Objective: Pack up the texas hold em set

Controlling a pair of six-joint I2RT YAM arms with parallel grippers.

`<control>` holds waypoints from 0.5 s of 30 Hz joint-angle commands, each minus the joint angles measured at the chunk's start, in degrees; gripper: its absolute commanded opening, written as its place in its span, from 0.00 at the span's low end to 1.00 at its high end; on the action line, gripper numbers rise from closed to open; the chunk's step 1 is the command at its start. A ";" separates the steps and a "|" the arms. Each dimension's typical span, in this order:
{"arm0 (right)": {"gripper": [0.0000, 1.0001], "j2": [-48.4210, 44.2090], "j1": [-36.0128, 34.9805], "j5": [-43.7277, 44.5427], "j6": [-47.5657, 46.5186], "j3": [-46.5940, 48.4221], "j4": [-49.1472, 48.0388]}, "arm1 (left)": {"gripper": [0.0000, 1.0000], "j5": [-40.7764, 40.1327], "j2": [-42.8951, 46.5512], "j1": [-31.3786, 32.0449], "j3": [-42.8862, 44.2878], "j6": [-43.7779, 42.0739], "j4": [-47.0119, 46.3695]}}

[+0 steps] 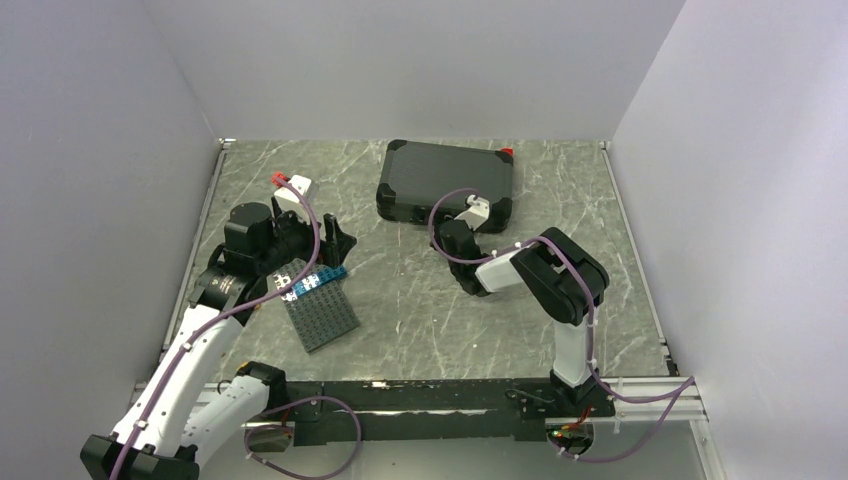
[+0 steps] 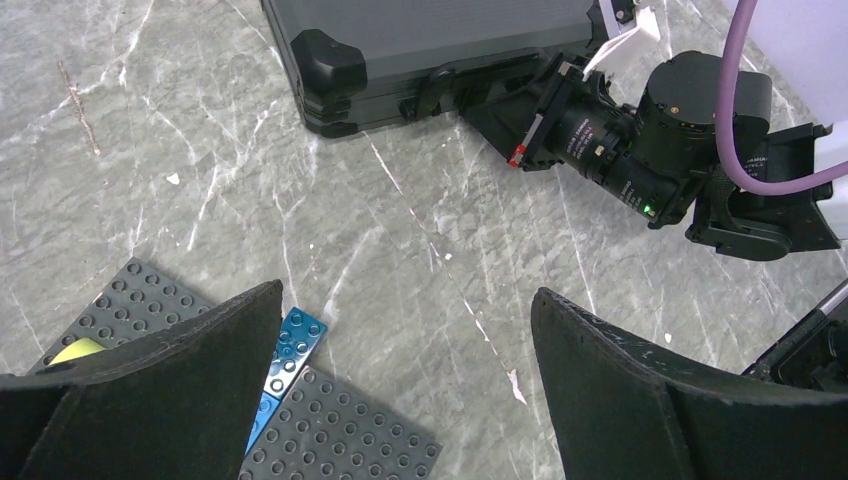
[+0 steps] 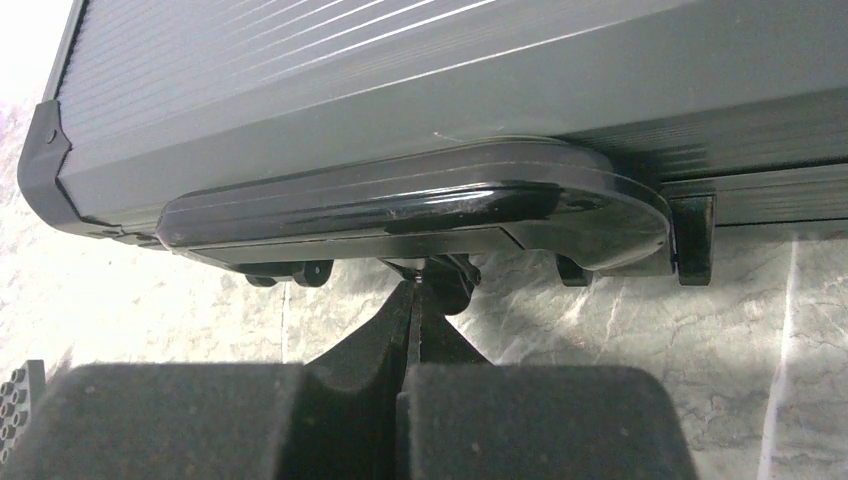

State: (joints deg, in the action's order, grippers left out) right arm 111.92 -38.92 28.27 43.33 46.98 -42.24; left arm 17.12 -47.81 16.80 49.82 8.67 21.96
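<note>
You have the grey marbled desk [image 1: 420, 290] in front of you. The black rectangular hard case [image 1: 445, 175] lies flat on it with the lid closed, at the far middle, well away from the arm bases. Its long axis runs left to right across the desk, only slightly skewed. The long side with the glossy black carrying handle [image 3: 400, 205] faces back toward the arms.

Your right pincer [image 3: 412, 295] is fully closed, pad against pad, with nothing between the jaws. It is low over the desk, aimed at the case's near side. Its tips reach just under the middle of the handle, but you cannot tell whether they actually press on it.

Your left pincer [image 2: 407, 290] is spread wide and holds nothing. It hangs above the desk on the left side, well apart from the case, and the two dark padded fingers [image 2: 620, 390] frame bare desk. The left-hand finger overlaps the edge of the dark grey studded building plate [image 1: 320, 315] in the wrist view.

That plate lies flat, near left of centre. A short row of blue bricks [image 1: 318, 280] runs across it, with grey studs on both sides.

A small red piece [image 1: 507, 151] shows at the case's far right corner. It is too small to tell its shape.
</note>
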 commanded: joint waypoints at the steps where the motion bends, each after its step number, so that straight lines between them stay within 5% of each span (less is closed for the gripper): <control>1: 0.00 2.78 1.12 4.43 -0.23 0.08 8.67 | 0.98 1.23 0.99 -0.27 -0.08 -0.13 -1.86; 15: 0.00 2.78 1.13 7.76 1.57 0.56 12.80 | 0.98 1.23 1.12 -0.36 -0.08 -0.10 -1.96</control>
State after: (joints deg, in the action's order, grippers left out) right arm 111.92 -39.44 30.50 45.47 47.83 -39.99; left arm 17.15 -47.81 16.69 49.82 8.67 21.96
